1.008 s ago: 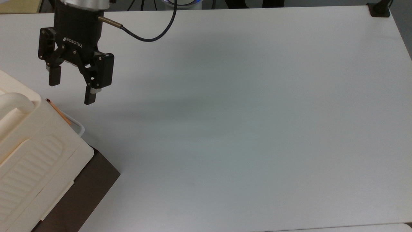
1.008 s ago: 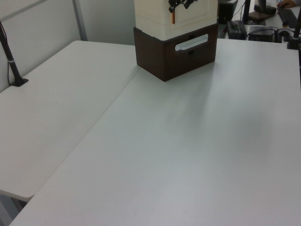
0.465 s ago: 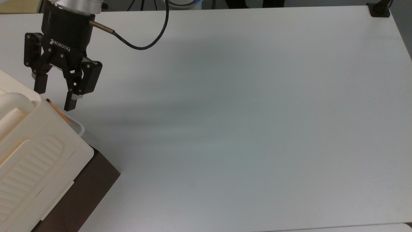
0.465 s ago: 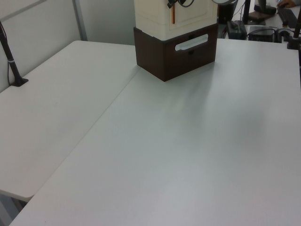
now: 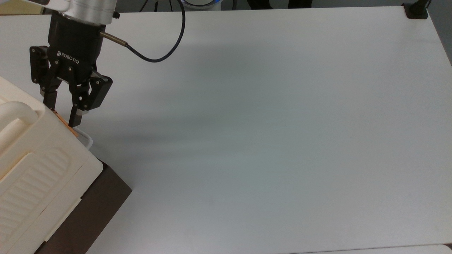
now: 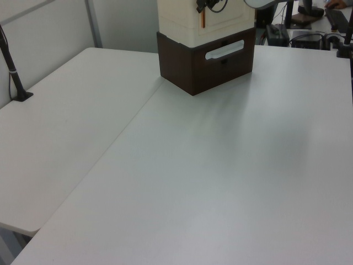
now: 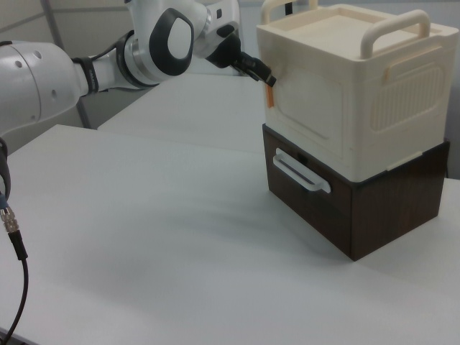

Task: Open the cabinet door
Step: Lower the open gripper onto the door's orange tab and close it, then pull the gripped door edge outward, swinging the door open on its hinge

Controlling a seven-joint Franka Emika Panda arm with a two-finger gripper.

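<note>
White "ROBOTIQ" lettering reads on the black gripper (image 5: 63, 113) body in the top view. Its fingers are narrowly parted, straddling the tan-orange edge of the cabinet door (image 7: 307, 108); whether the pads actually touch that edge I cannot tell. The door lies flush in the cream cabinet (image 7: 359, 93), on the face toward the right view's left. The cabinet stands on a dark brown drawer unit (image 7: 359, 205) with a white bar handle (image 7: 300, 175). A black cable (image 5: 159, 53) loops from the wrist over the white table (image 5: 265, 123).
</note>
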